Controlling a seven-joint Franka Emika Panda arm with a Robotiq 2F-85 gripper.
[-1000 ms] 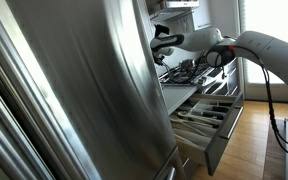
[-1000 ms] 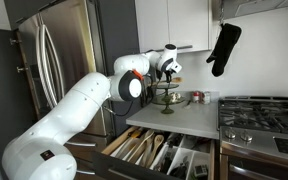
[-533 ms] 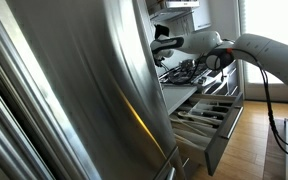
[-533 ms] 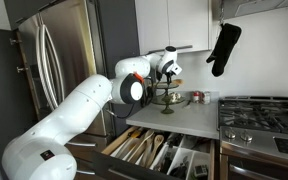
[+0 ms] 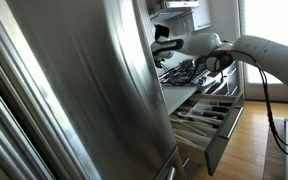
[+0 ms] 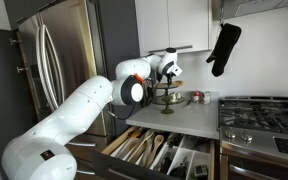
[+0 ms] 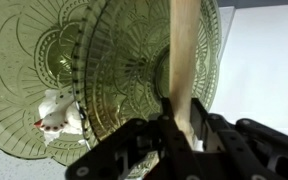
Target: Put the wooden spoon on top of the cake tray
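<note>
One wooden spoon [image 7: 184, 55] above cake tray [image 7: 114, 65]

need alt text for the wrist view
The gripper holds a wooden spoon, its pale handle running up across a green patterned glass cake tray seen from above. A small white object sits on the tray at lower left.

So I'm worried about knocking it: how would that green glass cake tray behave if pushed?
Probably stiff but fragile: the cake tray looks like patterned glass. It seems to stand on a stem, so a sideways push from the wooden spoon might tip it.
</note>
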